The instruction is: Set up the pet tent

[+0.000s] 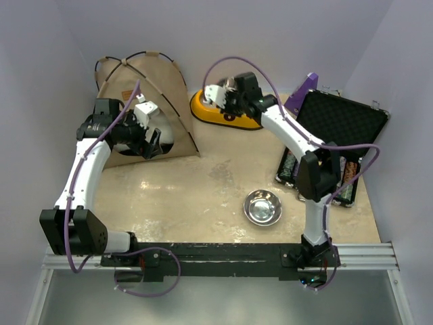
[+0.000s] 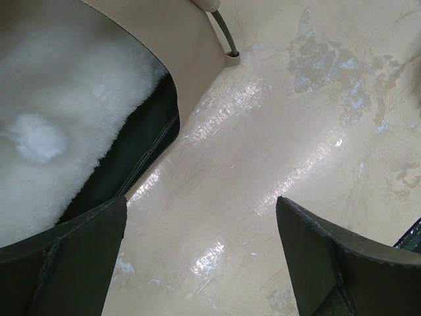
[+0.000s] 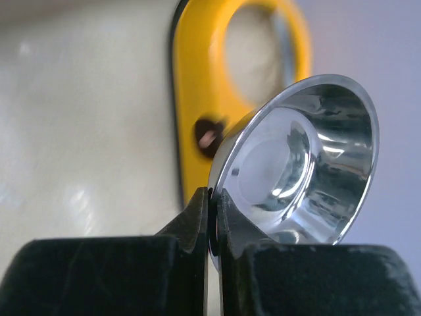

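The pet tent (image 1: 145, 88) stands left of the feeder (image 1: 206, 112), likely light, soft fabric best taken by its poles (image 1: 145, 54). The left gripper (image 2: 200, 210) gapes empty; the right gripper (image 3: 212, 204) pinches a steel bowl (image 3: 302, 158) over the feeder.

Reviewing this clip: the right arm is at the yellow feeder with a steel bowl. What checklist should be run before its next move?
1. Grip: right claw shut on the rim of the steel bowl: ok.
2. Target: yellow feeder, its visible opening empty: ok.
3. Bowl lined up with that opening: cannot tell.
4. Other arm: left claw open, holding nothing: ok.
5. Setup: pet tent standing upright: ok.
6. Clearance: second bowl on the table, apart from both arms: ok.
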Robot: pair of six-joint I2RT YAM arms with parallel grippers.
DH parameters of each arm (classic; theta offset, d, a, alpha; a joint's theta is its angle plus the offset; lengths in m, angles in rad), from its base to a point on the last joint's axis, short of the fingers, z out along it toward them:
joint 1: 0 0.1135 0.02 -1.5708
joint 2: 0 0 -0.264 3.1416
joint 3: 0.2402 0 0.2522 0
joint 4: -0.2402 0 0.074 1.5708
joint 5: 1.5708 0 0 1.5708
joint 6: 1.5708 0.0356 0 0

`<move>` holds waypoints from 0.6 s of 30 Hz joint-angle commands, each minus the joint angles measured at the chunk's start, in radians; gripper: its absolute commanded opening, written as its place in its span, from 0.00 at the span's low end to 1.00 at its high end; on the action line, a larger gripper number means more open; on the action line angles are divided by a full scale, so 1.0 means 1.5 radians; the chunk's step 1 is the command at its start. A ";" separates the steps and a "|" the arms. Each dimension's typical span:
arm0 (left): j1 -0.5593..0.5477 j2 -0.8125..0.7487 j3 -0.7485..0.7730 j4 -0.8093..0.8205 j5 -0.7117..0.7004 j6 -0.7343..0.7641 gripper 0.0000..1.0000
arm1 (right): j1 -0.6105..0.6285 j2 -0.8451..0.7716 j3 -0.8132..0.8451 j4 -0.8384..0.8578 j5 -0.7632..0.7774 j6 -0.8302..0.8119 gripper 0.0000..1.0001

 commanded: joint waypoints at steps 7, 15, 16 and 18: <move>0.000 -0.008 0.032 0.046 -0.010 -0.022 1.00 | 0.041 0.300 0.471 0.005 0.061 -0.005 0.00; 0.001 -0.033 -0.005 0.077 -0.029 -0.038 1.00 | 0.054 0.348 0.407 0.153 0.106 -0.041 0.00; 0.001 -0.033 -0.006 0.077 -0.032 -0.036 1.00 | 0.054 0.356 0.414 0.153 0.106 -0.044 0.00; 0.002 -0.034 -0.008 0.077 -0.037 -0.035 1.00 | 0.055 0.367 0.414 0.170 0.119 -0.051 0.00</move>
